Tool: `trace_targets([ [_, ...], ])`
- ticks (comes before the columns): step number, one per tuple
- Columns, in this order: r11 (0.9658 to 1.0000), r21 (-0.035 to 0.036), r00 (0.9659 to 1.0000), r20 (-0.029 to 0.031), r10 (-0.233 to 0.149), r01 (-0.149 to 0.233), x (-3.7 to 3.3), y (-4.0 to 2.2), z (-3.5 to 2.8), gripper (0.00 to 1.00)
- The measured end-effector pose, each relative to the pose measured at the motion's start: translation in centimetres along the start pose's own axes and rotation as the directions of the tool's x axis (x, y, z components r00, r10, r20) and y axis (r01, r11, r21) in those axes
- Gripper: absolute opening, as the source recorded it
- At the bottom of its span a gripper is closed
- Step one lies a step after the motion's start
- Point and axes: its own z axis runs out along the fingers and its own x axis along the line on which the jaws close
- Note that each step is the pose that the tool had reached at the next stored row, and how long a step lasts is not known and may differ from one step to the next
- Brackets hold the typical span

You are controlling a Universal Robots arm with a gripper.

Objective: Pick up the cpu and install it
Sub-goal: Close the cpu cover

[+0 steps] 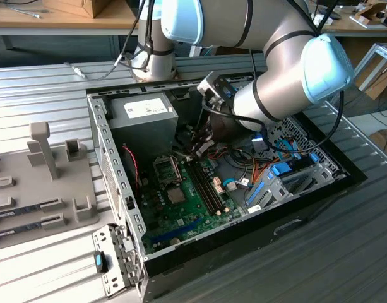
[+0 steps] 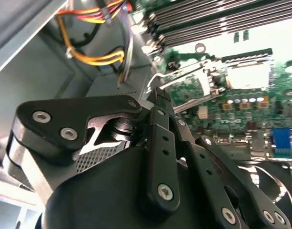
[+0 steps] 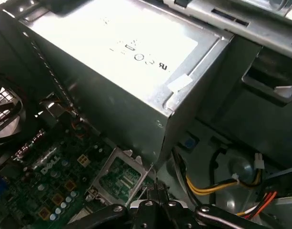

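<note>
Seen in the second wrist view as a bright pale square: cpu (image 2: 246, 74), apparently lying in the socket (image 1: 166, 168), just left of centre in the exterior view. Hinged open beside it, the metal retention frame (image 2: 184, 88). Close above, gripper (image 2: 160, 98), jaws pressed together, pinching nothing. Behind, upper centre-left, the grey power supply (image 1: 142, 113).

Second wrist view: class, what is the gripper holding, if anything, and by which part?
Nothing evident: the gripper is shut above the motherboard, tips beside the socket's thin lever; whether it pinches that lever cannot be told.
</note>
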Motion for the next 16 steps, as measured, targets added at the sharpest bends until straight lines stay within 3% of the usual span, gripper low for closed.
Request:
trace_targets([
  [4, 0.9978, 0.0614, 0.9989, -0.0396, 0.026, -0.024, -0.07, 0.07, 0.05, 0.11],
  [5, 0.9956, 0.0865, 0.9977, -0.0541, 0.04, -0.035, -0.08, 0.07, 0.07, 0.11],
  [6, 0.9951, 0.0898, 0.9975, -0.0539, 0.046, -0.041, -0.08, 0.06, 0.08, 0.11],
  [10, 0.9935, 0.0904, 0.9964, -0.0417, 0.073, -0.069, -0.01, 0.1, 0.22, 0.11],
  [14, 0.9933, 0.0912, 0.9963, -0.0418, 0.074, -0.07, 0.0, 0.1, 0.22, 0.11],
  [16, 0.9912, 0.1134, 0.9968, -0.0339, 0.073, -0.069, 0.0, 0.09, 0.25, 0.11],
])
